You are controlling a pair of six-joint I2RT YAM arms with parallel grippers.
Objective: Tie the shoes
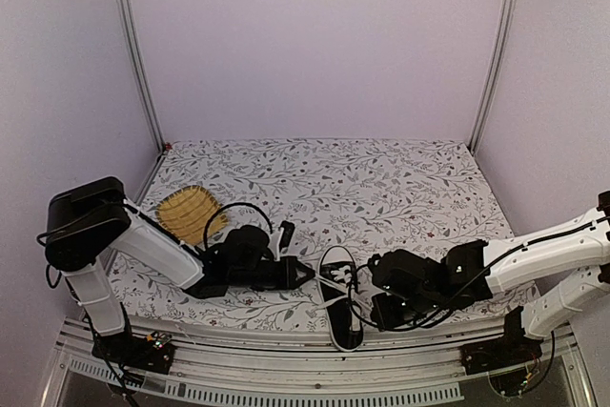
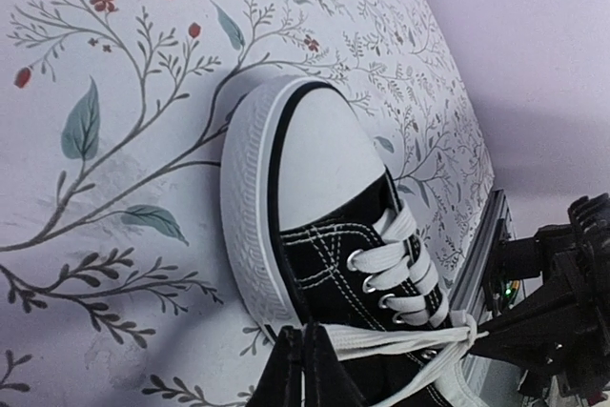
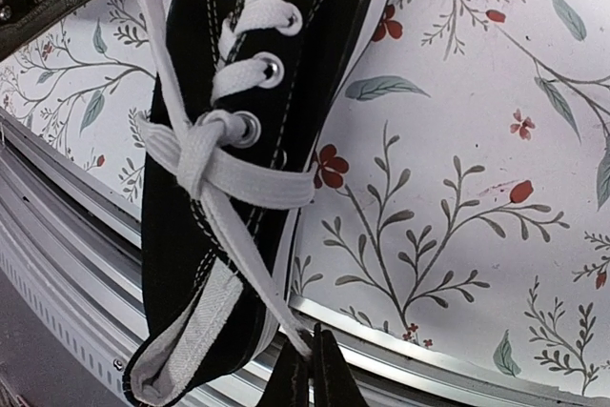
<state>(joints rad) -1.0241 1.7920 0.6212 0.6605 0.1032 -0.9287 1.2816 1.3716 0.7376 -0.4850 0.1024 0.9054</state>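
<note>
The black sneaker (image 1: 341,304) lies at the near edge of the floral surface (image 1: 400,188), between the 2 arms. Its toe points away from their bases and its heel reaches over the metal rail (image 3: 76,264). Its white laces (image 3: 238,173) cross in 1 simple knot by the top eyelets. The left gripper (image 2: 303,367) sits just beside the shoe, jaws pressed together on 1 strand pulled taut across the tongue. The right gripper (image 3: 310,371) is on the opposite side near the heel, jaws closed on the other strand. A yellow mat (image 1: 188,213) lies well apart, far left.
</note>
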